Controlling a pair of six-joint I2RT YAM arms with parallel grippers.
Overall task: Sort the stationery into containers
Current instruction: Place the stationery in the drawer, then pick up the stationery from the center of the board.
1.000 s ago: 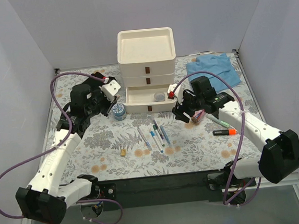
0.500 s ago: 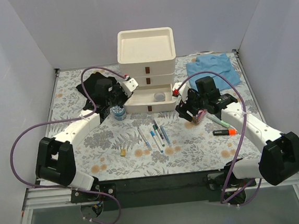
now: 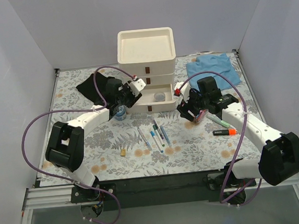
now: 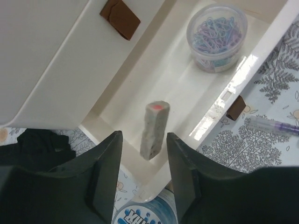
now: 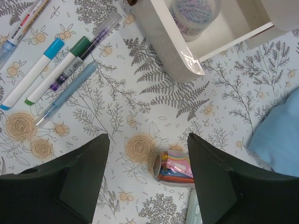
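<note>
The cream three-drawer organiser (image 3: 145,45) stands at the back, its bottom drawer (image 3: 138,100) pulled out. My left gripper (image 3: 133,88) hovers over that drawer's left end, jaws apart. A grey stick with a pink end (image 4: 153,129) stands between the fingers (image 4: 106,163) without touching either. A clear tub of paper clips (image 4: 216,30) sits in the drawer. The blue round tub (image 3: 120,113) is beside the drawer. My right gripper (image 5: 148,140) is open above a small clear tube (image 5: 173,168) lying on the table. Several pens (image 3: 154,135) lie in the middle.
A blue cloth (image 3: 214,68) lies at the back right and a black cloth (image 3: 90,85) at the back left. A black marker with an orange end (image 3: 224,132) and a pale marker (image 3: 219,120) lie right of my right gripper. A small gold item (image 3: 122,152) lies near the front.
My left arm has swung right from beside the blue tub to over the open drawer, and its jaws have opened off the grey stick. The right arm has barely moved.
</note>
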